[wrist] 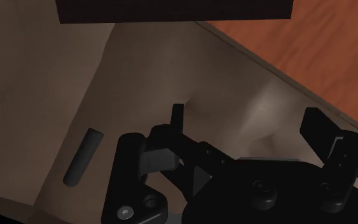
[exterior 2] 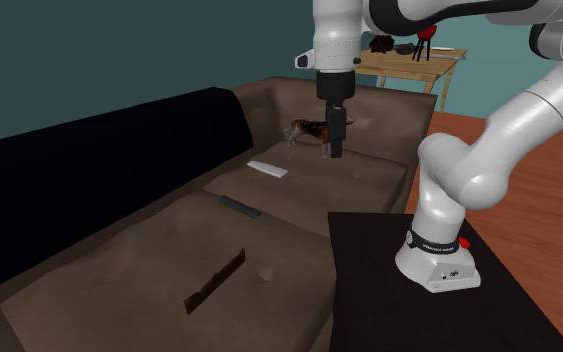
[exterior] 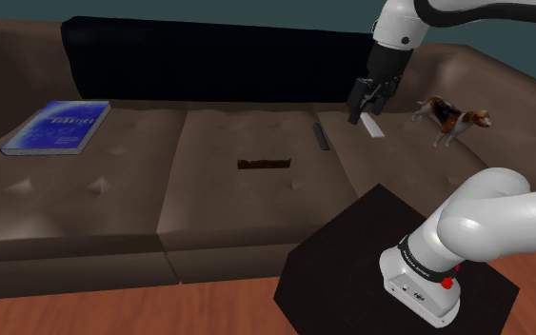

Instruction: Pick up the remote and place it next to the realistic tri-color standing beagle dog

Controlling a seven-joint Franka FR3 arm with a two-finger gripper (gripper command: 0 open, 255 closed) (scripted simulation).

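Arm outstretched, tool pointing down, fingers apart

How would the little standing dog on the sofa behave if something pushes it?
The dog figure probably tips easily: it stands upright on four thin legs on a dimpled sofa cushion. It looks rigid, so it would likely fall over whole rather than bend.

Brown sofa with a long black back cushion. Blue book lies flat on the seat, at 9 o'clock in the shoulder view. Thin dark brown piece on the middle seat, at 3 o'clock from the book. Wooden table at 1 o'clock in the second exterior view. Teal wall. Reddish wood floor.
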